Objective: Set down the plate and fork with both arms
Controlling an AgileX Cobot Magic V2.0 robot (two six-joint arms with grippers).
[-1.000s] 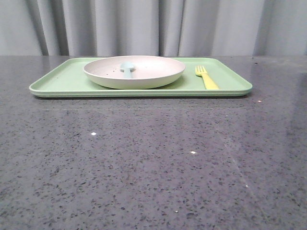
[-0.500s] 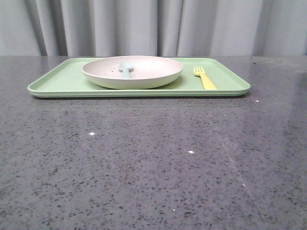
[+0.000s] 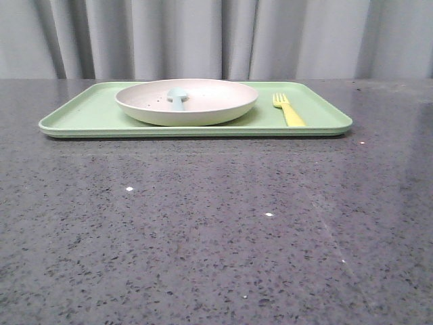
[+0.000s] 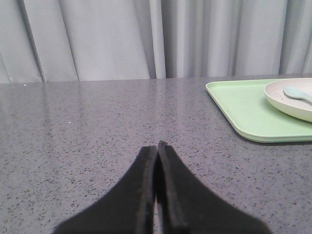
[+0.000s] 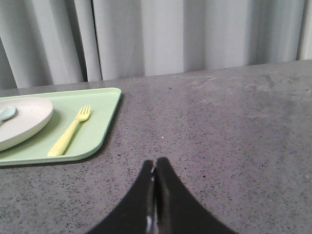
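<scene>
Plate point(image 3: 187, 101) slightly leftward, off both claws.

cream plate point(image 3: 203, 108), yellow fork point(image 3: 289, 112) beside

Bare table point(image 3: 203, 223) before the tray point(image 3: 81, 115); plate point(image 3: 186, 101), fork point(image 3: 289, 112), seemingly a spoon point(image 3: 177, 96) on it.
</scene>
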